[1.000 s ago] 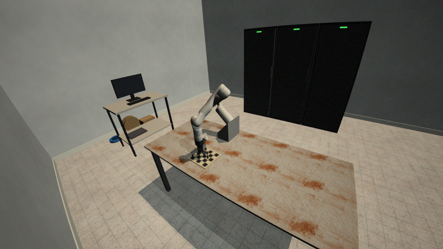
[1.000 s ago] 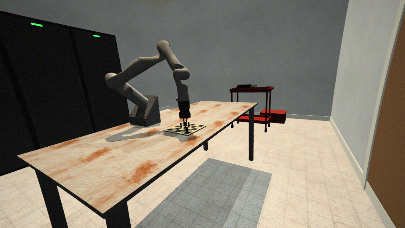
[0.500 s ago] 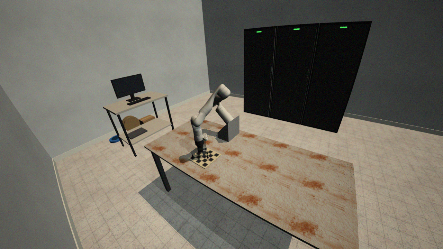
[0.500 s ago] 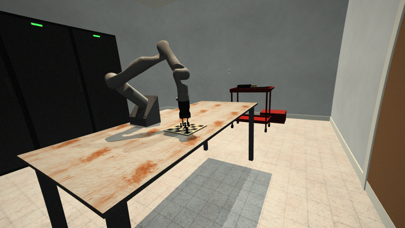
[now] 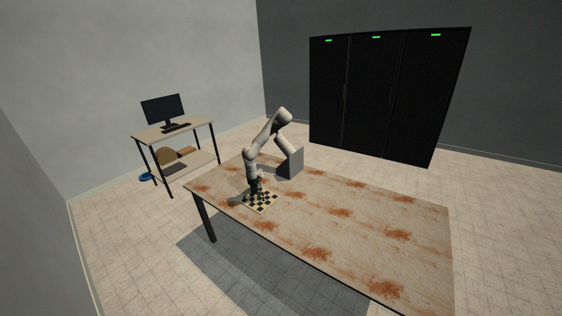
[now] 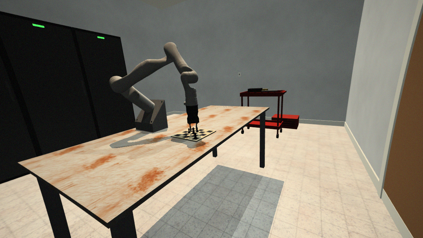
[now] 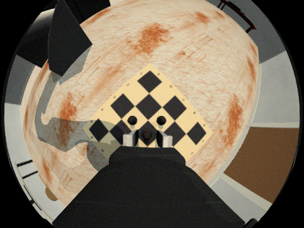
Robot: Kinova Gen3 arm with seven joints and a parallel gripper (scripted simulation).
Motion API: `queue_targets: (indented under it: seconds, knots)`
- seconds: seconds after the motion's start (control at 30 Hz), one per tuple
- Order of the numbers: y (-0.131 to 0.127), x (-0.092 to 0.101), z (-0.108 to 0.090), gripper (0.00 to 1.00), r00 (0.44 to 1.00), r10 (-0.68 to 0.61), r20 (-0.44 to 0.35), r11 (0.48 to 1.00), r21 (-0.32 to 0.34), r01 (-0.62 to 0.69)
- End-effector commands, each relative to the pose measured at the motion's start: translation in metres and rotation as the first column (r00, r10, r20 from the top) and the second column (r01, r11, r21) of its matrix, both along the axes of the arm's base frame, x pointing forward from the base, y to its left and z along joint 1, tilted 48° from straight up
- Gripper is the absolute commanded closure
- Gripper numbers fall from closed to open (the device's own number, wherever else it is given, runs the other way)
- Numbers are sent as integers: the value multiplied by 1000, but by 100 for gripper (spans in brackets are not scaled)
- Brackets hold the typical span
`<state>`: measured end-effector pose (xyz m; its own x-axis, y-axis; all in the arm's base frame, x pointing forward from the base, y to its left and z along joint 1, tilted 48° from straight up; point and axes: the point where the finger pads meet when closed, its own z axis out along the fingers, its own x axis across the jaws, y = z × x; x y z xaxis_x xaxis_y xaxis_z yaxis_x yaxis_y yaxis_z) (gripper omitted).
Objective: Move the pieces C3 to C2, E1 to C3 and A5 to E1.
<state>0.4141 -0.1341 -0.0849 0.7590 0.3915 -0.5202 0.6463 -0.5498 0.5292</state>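
Rust-stained tabletop supporting board | C2 piece standing, wrist-view one o'clock | gripper straddling C3, partly open, gripping nothing | E1 apparently awaiting A5

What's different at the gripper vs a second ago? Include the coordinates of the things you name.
The gripper's (image 5: 257, 192) (image 6: 193, 130) (image 7: 147, 139) fingers moved apart: near-together then, now open, a gap on each side of the dark piece (image 6: 193, 130) (image 7: 146, 134) between them. Whether they gripped it before is too small to tell. Arm (image 5: 255, 146) (image 6: 176, 57), board (image 5: 260, 212) (image 6: 211, 132) (image 7: 151, 67) and visible pieces: no visible change.
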Motion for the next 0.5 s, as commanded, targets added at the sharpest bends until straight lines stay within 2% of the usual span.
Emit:
queue_targets:
  seconds: [0.0, 0.27, 0.47]
  knots:
    - [3, 3, 1, 27, 1000, 9, 0, 1000, 5, -9]
    - [19, 5, 15, 27, 1000, 11, -1, 1000, 5, -11]
    - [43, 8, 37, 27, 1000, 11, -1, 1000, 5, -11]
